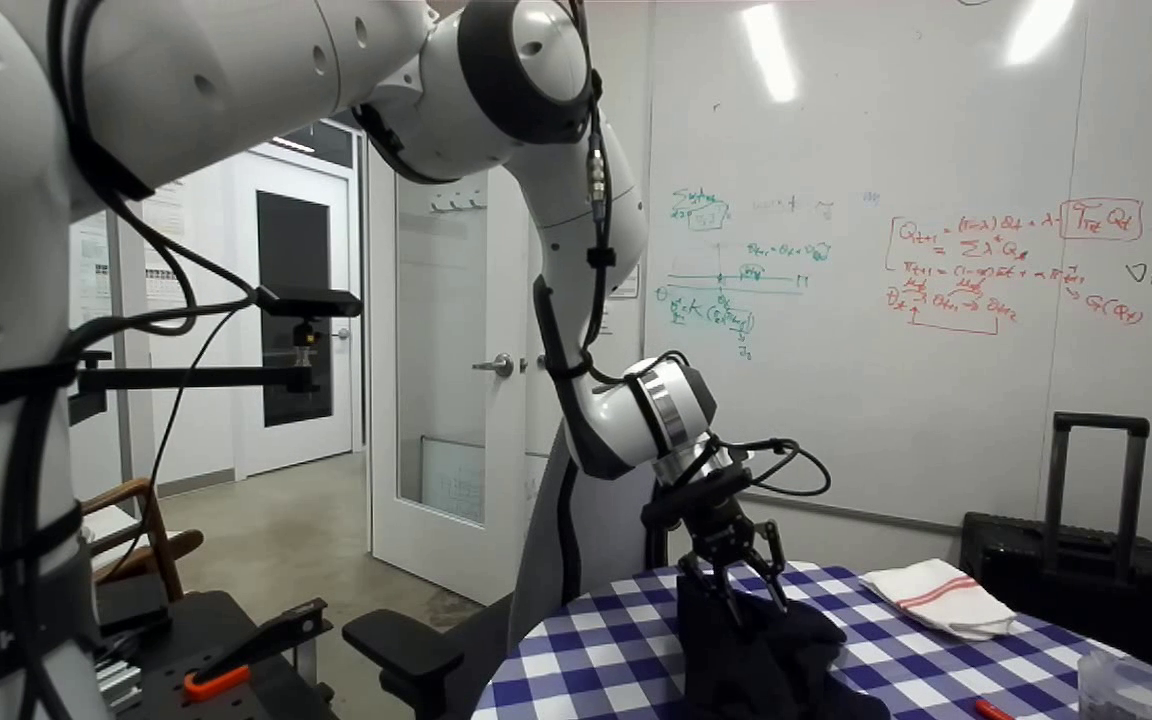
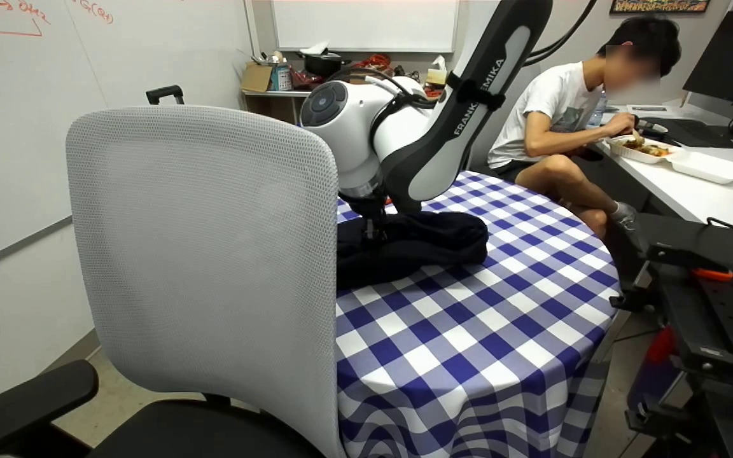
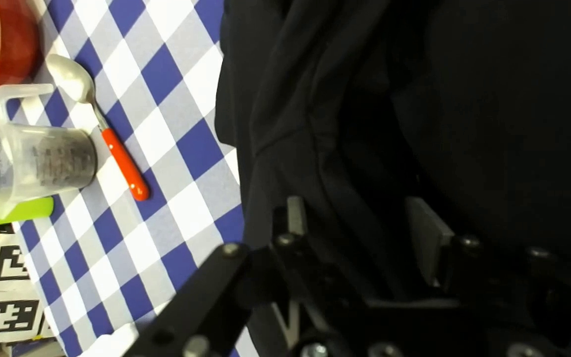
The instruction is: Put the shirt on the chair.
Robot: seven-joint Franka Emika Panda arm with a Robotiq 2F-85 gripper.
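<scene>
The shirt is a dark, bunched cloth (image 1: 776,660) on the checked table, seen in both exterior views (image 2: 433,245). It fills most of the wrist view (image 3: 290,119). My gripper (image 1: 759,608) points down into the shirt. In the wrist view the two fingers stand apart (image 3: 357,218) with dark folds between and below them. In an exterior view the gripper tips (image 2: 374,234) reach the cloth. The chair has a grey mesh back (image 2: 207,254) and a black seat (image 2: 207,432), and stands at the table's edge. Its back also shows behind the arm (image 1: 586,530).
The checked tablecloth (image 2: 468,343) covers a round table. A measuring cup (image 3: 42,156), a red-handled spoon (image 3: 124,163), a red bowl (image 3: 3,49) and a green bottle (image 3: 23,210) stand beyond the shirt. A folded white towel (image 1: 941,597) lies near. A person (image 2: 551,108) sits behind.
</scene>
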